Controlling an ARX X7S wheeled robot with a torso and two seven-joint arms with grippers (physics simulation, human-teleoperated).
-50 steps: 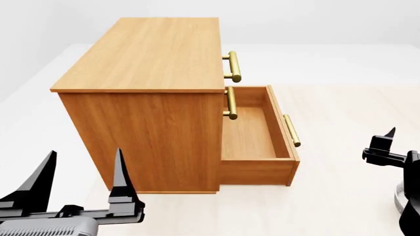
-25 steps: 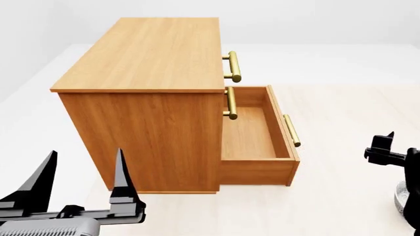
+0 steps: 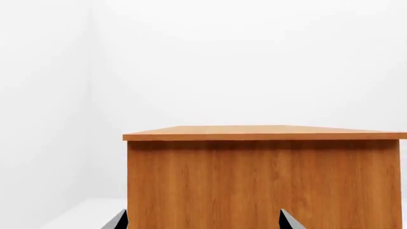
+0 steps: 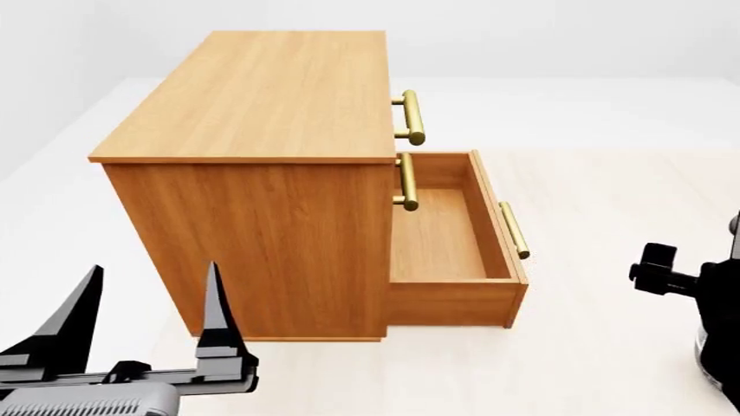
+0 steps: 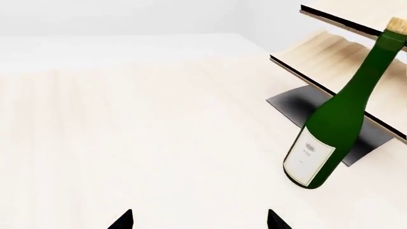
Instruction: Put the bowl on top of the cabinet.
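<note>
Orange-brown cabinet top is lying bare while the right pincer, its spread untellable, has been sinking toward the worktop, bowl unseen; left pincer is gaping

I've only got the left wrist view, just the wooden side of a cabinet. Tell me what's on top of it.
Observer: Nothing. In the head view the flat top of the cabinet is bare.
Operator: Report the drawers.
Observer: The lowest drawer is pulled out, with nothing in it.
Operator: Find me the bowl.
Observer: No view shows it clearly. The right wrist view shows only a green bottle leaning on a pale slanted rack.
</note>
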